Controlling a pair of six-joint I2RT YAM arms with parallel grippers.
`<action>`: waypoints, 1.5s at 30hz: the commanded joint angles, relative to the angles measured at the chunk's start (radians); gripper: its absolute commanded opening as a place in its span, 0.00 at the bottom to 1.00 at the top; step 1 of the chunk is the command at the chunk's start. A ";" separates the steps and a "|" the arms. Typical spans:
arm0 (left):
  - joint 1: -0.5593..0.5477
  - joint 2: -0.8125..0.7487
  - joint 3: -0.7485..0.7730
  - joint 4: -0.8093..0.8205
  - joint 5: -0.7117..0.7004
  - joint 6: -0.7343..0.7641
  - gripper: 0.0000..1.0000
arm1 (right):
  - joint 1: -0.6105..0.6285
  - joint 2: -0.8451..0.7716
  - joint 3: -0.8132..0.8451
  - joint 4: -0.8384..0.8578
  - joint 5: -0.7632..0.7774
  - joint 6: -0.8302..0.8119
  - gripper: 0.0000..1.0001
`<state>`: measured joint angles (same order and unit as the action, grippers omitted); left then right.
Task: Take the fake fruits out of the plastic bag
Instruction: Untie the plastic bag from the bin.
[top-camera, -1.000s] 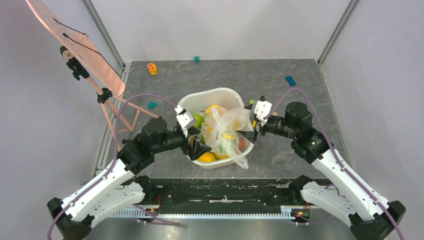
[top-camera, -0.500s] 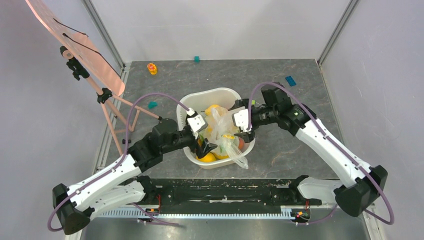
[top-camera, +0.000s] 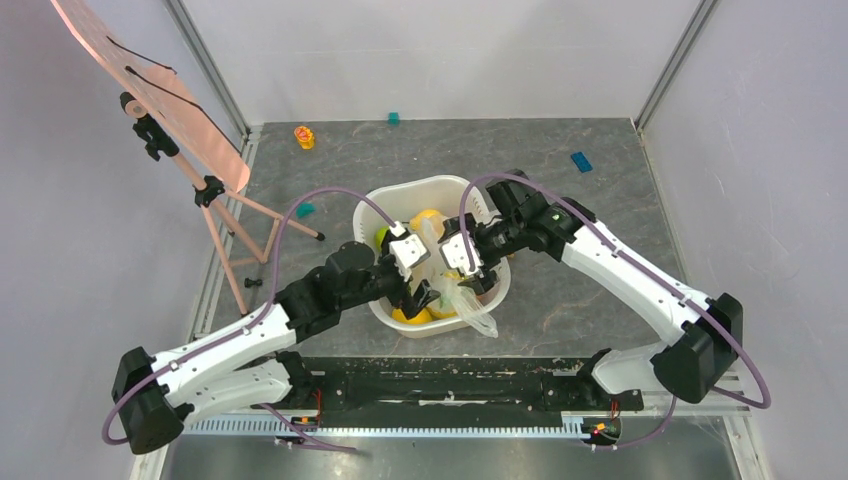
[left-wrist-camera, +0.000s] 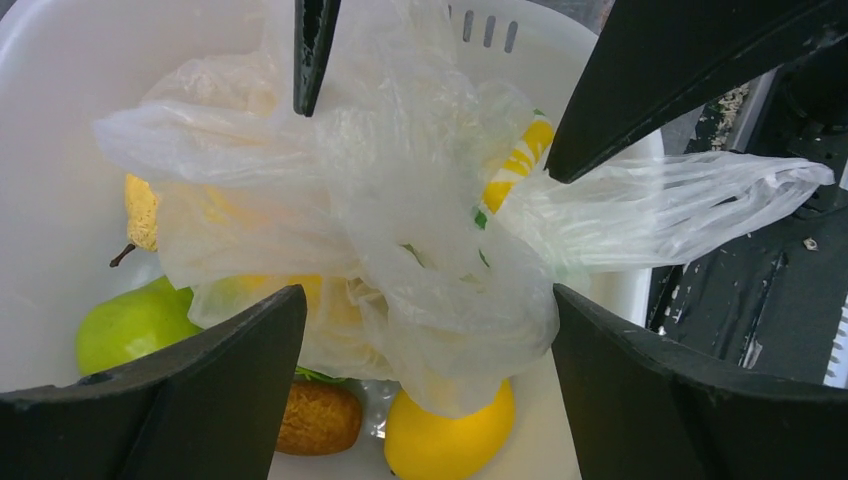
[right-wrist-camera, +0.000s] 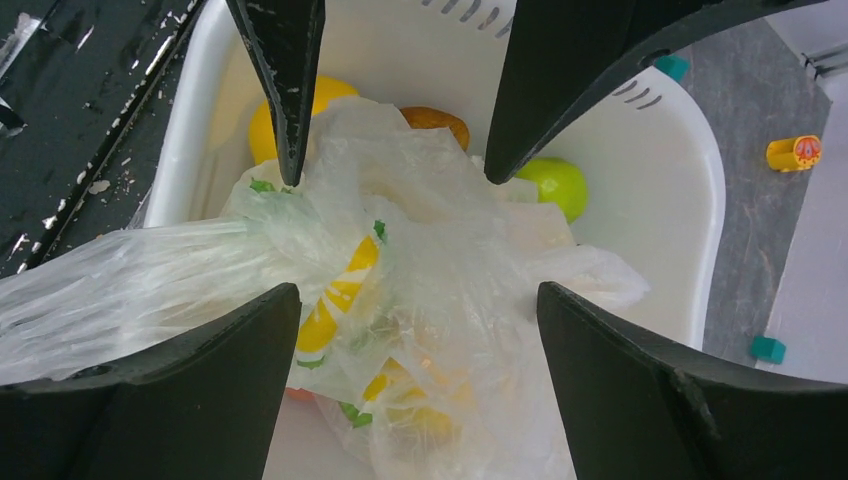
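The see-through plastic bag with flower prints lies crumpled in the white basin, one end hanging over the near rim. My left gripper and right gripper face each other low over the basin. Both are open and straddle the bag. In the left wrist view the bag sits between my left gripper fingers, above a yellow fruit, a brown fruit and a green fruit. In the right wrist view the bag fills the right gripper, with yellow shapes inside it.
A pink board on an easel stands at the left. A yellow toy, teal blocks and a blue block lie on the grey table. Grey walls enclose the table.
Both grippers have moved inward from the basin's sides to over the bag. The right arm moved down and left over the basin. The bag has barely shifted.
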<state>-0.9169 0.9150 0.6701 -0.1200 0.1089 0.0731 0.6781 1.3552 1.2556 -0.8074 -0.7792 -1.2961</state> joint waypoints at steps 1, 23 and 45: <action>-0.005 0.030 -0.006 0.083 -0.031 0.012 0.92 | 0.018 0.023 0.035 0.024 0.053 0.016 0.89; -0.010 0.042 -0.010 0.026 -0.065 -0.025 0.15 | 0.028 -0.119 -0.182 0.511 0.281 0.459 0.00; -0.010 -0.211 -0.123 -0.028 -0.466 -0.221 0.02 | -0.083 -0.469 -0.608 0.925 0.916 1.521 0.00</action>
<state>-0.9253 0.7513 0.5728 -0.1070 -0.2508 -0.0883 0.6220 0.9665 0.7017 0.0425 -0.0540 -0.0078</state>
